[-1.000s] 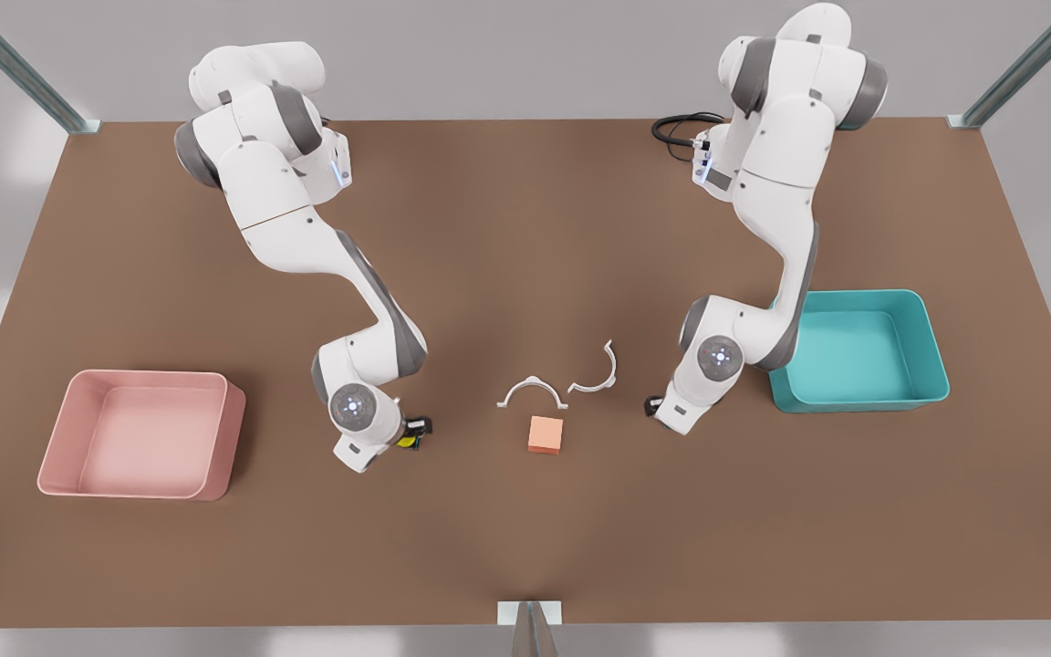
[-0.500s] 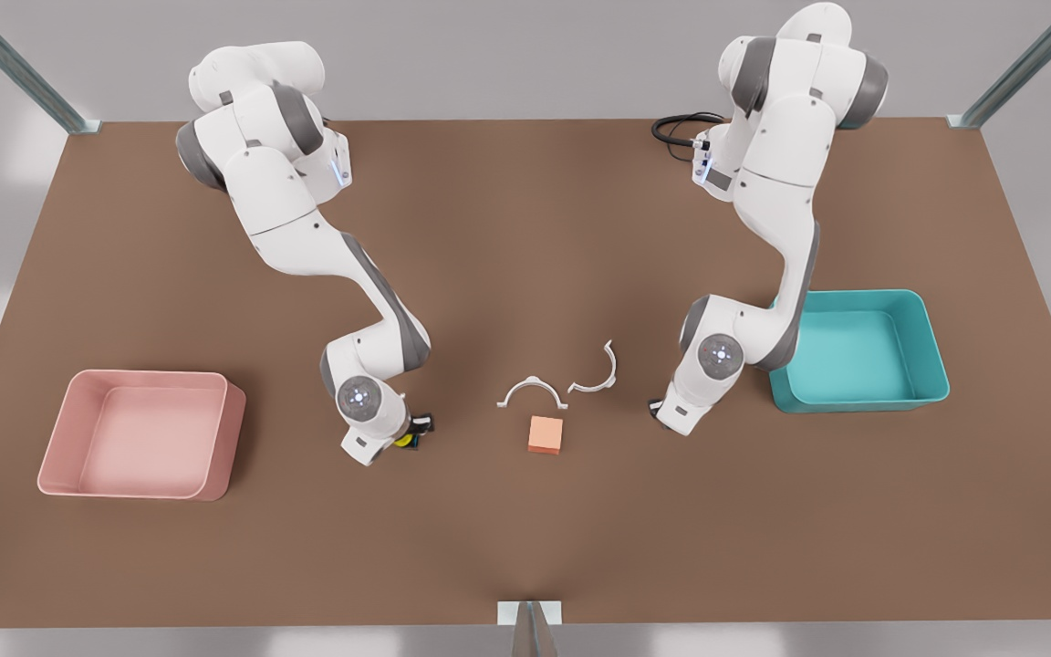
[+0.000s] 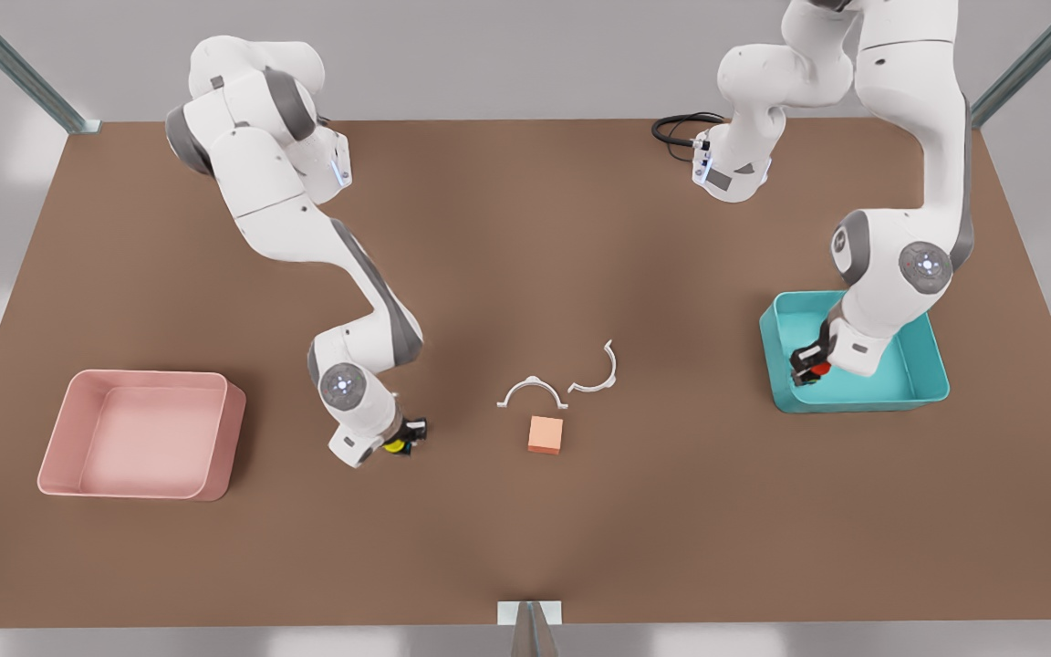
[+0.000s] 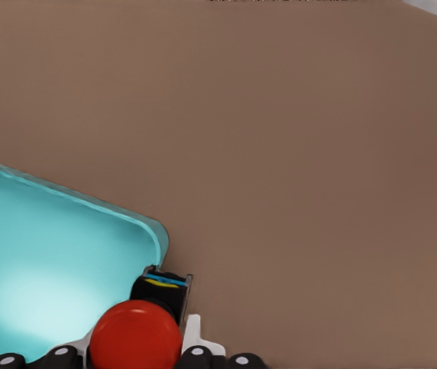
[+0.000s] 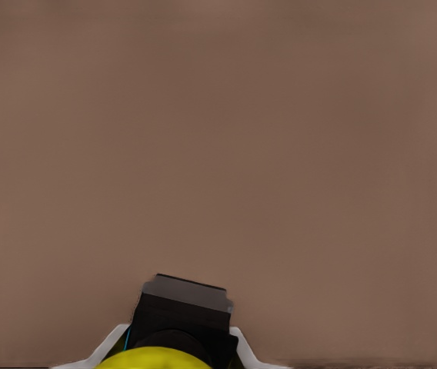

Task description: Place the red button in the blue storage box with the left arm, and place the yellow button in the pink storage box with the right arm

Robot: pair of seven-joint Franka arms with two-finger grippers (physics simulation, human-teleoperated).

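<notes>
Resting between left end effector [image 3: 810, 369] fingers: red button [image 3: 819, 369]

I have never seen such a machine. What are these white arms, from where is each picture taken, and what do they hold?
These are two simulated robot arms on a brown table. The front view looks down on the whole scene; each wrist view comes from a camera on one arm.

The left gripper, on the front view's right, holds the red button above the blue storage box. The right gripper, on the front view's left, holds the yellow button low near the table, apart from the pink storage box.

Between the arms lie a peach cube and two white curved pieces.
</notes>
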